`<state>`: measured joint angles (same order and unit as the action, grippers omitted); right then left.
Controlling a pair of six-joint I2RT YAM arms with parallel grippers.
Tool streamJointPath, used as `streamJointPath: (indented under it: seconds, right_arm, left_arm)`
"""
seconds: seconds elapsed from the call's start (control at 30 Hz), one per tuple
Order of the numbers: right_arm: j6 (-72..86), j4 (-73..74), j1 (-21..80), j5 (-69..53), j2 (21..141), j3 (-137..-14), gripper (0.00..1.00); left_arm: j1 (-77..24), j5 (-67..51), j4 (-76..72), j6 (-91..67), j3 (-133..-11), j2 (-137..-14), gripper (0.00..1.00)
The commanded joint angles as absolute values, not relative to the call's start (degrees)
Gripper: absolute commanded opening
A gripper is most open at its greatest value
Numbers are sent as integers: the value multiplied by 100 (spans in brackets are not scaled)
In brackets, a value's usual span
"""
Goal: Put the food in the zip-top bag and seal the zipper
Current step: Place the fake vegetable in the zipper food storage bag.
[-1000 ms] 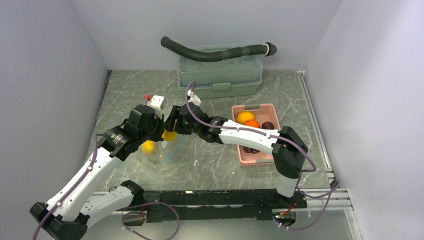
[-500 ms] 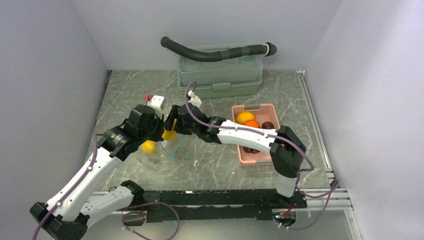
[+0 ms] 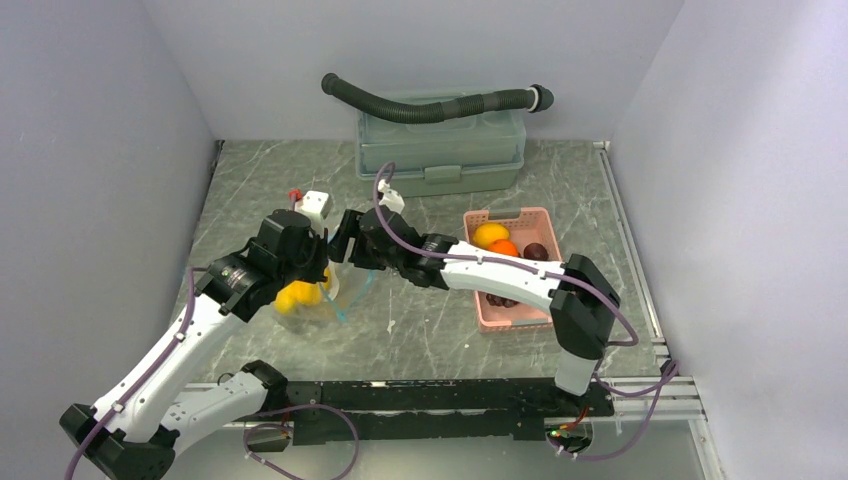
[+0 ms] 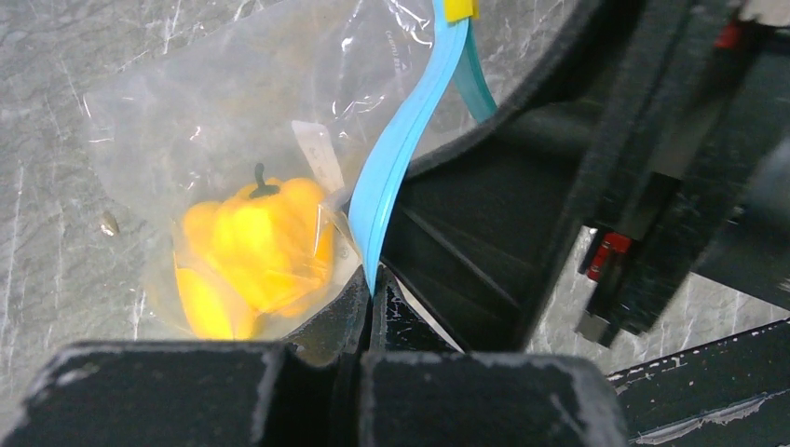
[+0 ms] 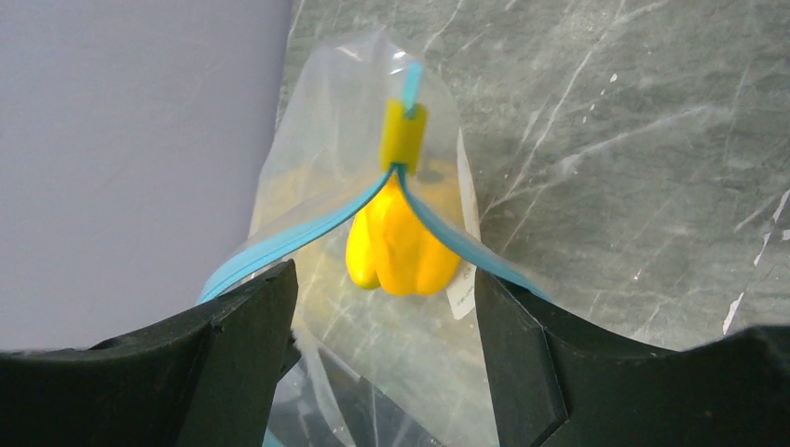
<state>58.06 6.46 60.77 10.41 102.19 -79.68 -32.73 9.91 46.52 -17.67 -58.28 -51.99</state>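
Note:
The clear zip-top bag (image 3: 335, 292) hangs upright between both arms, with two yellow pieces of food (image 3: 297, 296) in its bottom. In the left wrist view a yellow pepper-like piece (image 4: 256, 237) lies on another yellow piece (image 4: 200, 307) behind the plastic (image 4: 186, 121). My left gripper (image 4: 373, 298) is shut on the teal-blue zipper (image 4: 401, 158) at the bag's mouth. My right gripper (image 5: 382, 289) stands open over the spread mouth, nothing between its fingers. Below it I see the zipper (image 5: 289, 240), its yellow slider (image 5: 405, 135) and the yellow food (image 5: 401, 247).
A pink basket (image 3: 508, 214) to the right holds a yellow-orange fruit (image 3: 488, 234), an orange ball (image 3: 505, 247) and dark purple pieces (image 3: 537, 250). A green toolbox (image 3: 440, 150) with a black hose (image 3: 430, 105) on top stands at the back wall.
The yellow piece between the right gripper's fingers has dropped into the bag beside the first one. The right gripper has opened wider. The left gripper holds the zipper as before.

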Motion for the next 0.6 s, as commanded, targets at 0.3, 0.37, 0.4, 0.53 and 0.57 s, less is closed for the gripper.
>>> streamJointPath:
  seconds: [0.3, 0.37, 0.4, 0.53, 0.57]
  right_arm:
    - [5256, 883, 6160, 675, 9047, -7338, 71]
    - [5155, 924, 6159, 685, 8790, -7208, 71]
    - [5098, 969, 6169, 686, 8666, -7159, 71]
    - [4825, 1421, 6198, 1008, 8237, -7080, 70]
    - [4765, 1556, 6204, 1173, 8106, -7035, 70]
  left_arm:
    - [-3261, 1055, 4513, -1791, -5810, -5207, 0]
    - [-3261, 1079, 4531, -1795, -5816, -5220, 0]
    - [-3261, 1091, 4539, -1801, -5818, -5228, 0]
    - [-3261, 1151, 4553, -1832, -5817, -5238, 0]
    - [-3261, 1162, 4549, -1835, -5818, -5231, 0]
